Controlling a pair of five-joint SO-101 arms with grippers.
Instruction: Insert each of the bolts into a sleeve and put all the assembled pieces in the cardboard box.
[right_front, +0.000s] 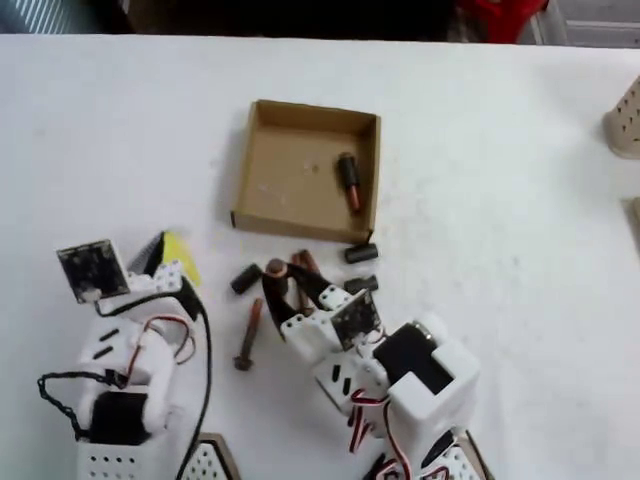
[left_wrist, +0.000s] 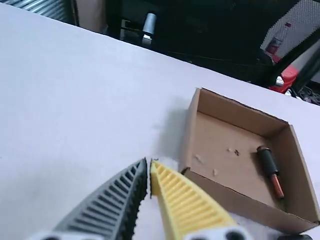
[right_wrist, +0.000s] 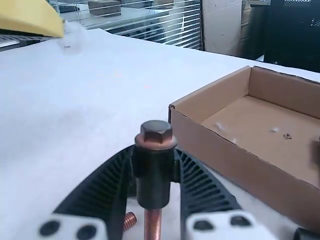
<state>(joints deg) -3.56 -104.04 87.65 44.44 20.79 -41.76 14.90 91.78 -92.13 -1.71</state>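
Bright, even light from overhead; white table (right_front: 500, 200) near washed out. Cardboard box (right_front: 300, 226) throws a faint soft shadow at its 9 o'clock. Room beyond is only partly dark.

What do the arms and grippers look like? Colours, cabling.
Both arms: white printed shells, black servos. Left arm carries a looping black cable and red wires; left gripper has one grey and one yellow ribbed finger. Right gripper has two black ribbed fingers; right arm shows red-white wiring.
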